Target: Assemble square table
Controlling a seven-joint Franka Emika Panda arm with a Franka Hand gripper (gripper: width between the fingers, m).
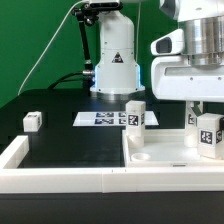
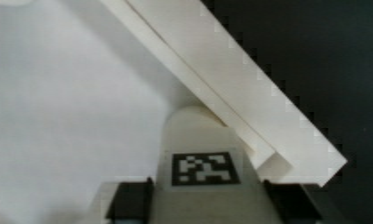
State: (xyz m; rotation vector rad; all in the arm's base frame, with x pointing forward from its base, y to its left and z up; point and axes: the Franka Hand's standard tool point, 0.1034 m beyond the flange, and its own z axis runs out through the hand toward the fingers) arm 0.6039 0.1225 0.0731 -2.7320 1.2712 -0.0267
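ok so the tool (image 1: 206, 112) is clamped on one small white leg (image 1: 208, 132) – in the wrist view there's a finger (image 2: 130, 200) on each side of the tagged block, snug against it, so it's a real grip and not just sitting around it. The leg is upright, long axis pointing straight down out of the tool, over the end of the square slab (image 1: 165, 150) on the exterior view's right

What the next move hangs on, imo: the slab's raised edge (image 2: 236, 80) runs right beside the leg, touching or nearly so, I can't tell which. My guess is the socket it wants is tucked in that corner under the leg, but the leg hides it, so I can't confirm. Whether the foot is on the slab or just above it – can't tell either

Room: the open side is toward the middle of the slab, which is bare. A second leg (image 1: 135, 116) stands upright at the slab's other end, well apart. A third leg (image 1: 32, 120) sits out on the black bench (image 1: 70, 140) on the exterior view's left, and the marker board (image 1: 103, 118) lies flat further back, both out of the way. The low border wall (image 1: 60, 178) along the front is close, though. Only risk I see is snagging that raised edge if the leg slides sideways
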